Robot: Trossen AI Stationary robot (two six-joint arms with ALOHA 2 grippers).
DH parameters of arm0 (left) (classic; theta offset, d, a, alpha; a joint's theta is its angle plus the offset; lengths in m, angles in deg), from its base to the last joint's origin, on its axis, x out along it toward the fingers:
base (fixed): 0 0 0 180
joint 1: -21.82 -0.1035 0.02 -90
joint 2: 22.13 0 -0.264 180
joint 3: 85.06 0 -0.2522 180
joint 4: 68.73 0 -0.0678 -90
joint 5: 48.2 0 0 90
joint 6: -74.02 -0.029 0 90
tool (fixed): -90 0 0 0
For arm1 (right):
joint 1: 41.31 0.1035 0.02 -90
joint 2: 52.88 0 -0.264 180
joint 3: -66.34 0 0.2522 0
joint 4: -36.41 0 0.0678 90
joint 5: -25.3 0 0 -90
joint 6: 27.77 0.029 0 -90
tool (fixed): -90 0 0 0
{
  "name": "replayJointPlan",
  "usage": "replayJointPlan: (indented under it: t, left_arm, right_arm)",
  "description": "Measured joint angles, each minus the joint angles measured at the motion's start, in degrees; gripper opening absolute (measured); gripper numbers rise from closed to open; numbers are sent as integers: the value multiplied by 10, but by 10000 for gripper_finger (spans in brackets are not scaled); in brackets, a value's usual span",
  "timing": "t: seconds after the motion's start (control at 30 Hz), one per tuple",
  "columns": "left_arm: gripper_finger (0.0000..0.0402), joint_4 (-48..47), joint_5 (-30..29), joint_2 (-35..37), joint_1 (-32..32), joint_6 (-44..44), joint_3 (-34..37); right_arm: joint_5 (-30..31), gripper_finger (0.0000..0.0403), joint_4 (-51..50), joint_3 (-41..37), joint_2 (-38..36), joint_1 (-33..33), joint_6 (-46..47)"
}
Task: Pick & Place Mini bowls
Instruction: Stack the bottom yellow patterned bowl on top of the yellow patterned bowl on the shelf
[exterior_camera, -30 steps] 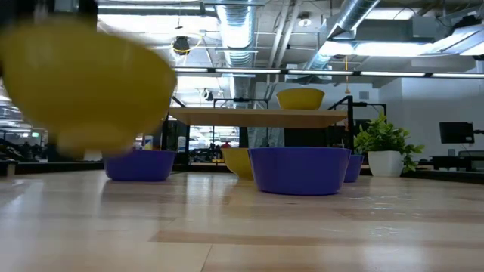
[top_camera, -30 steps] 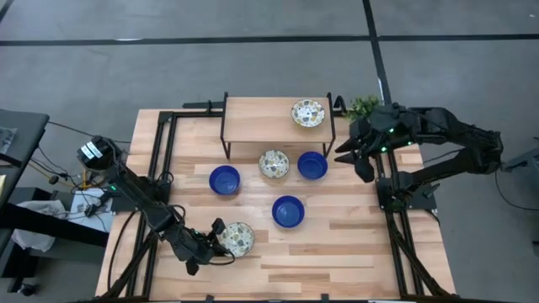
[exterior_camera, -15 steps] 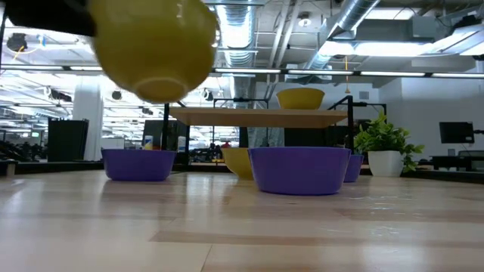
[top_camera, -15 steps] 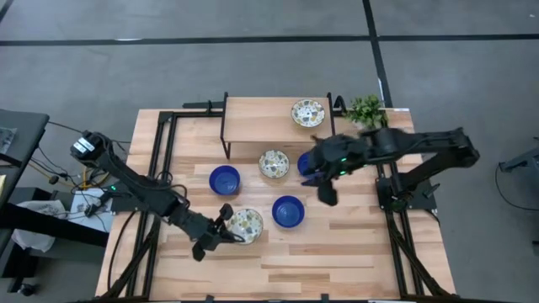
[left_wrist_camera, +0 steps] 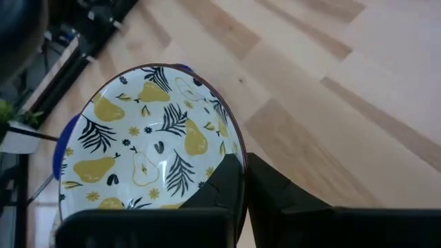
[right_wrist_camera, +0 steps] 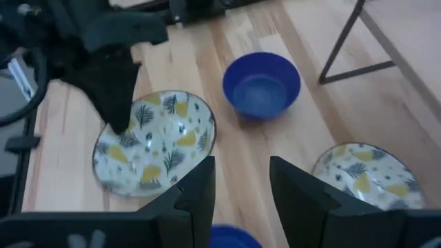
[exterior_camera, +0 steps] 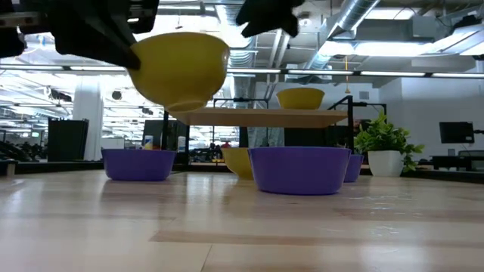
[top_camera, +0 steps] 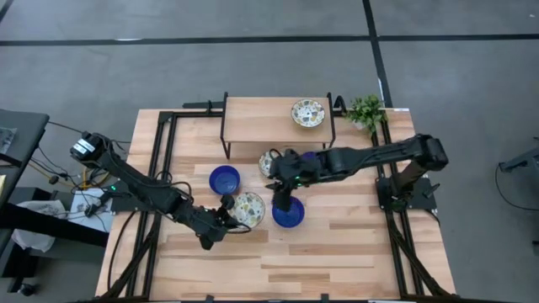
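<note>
The left gripper [top_camera: 226, 212] has its fingers pinched shut on the rim of a patterned bowl [top_camera: 248, 208], held clear above the counter [top_camera: 354, 244]. Just beside it, the right gripper [top_camera: 284, 195] hovers with fingers parted and empty, above a blue bowl [top_camera: 290, 215] on the counter.
</note>
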Motion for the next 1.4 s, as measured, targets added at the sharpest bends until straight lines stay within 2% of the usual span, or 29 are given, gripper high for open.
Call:
replayJointPlan:
  t: [0.3,0.67,0.9,1.1,1.27,1.4]
  left_arm:
    - [11,-1,-54,-23,0,14,1]
    - [11,19,-58,-32,0,13,1]
    - [11,24,-58,-32,0,12,1]
    - [13,24,-58,-32,0,11,1]
    - [13,28,-58,-32,0,11,1]
    - [12,28,-55,-32,0,11,2]
  right_arm:
    - [2,127,33,-1,51,-5,2]
    - [5,127,59,0,92,-7,1]
    - [2,127,61,0,93,-8,1]
    - [-50,127,52,0,92,-9,-12]
    - [-68,127,51,0,92,-12,-14]
    - [-121,127,47,0,92,-24,-14]
